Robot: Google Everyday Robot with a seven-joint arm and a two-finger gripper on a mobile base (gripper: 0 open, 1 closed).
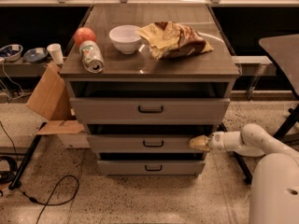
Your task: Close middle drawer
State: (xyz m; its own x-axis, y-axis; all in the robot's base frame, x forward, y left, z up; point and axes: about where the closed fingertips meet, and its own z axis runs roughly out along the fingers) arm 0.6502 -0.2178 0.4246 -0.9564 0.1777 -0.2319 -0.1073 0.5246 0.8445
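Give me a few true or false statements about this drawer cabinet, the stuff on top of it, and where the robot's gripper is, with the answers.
1. The gripper is at the right end of the middle drawer front. True.
2. The white bowl sits inside the top drawer. False: it stands on the cabinet top.
3. The can lies on its side next to the apple. True.
4. The chip bag lies on the floor. False: it lies on the cabinet top, beside the white bowl.
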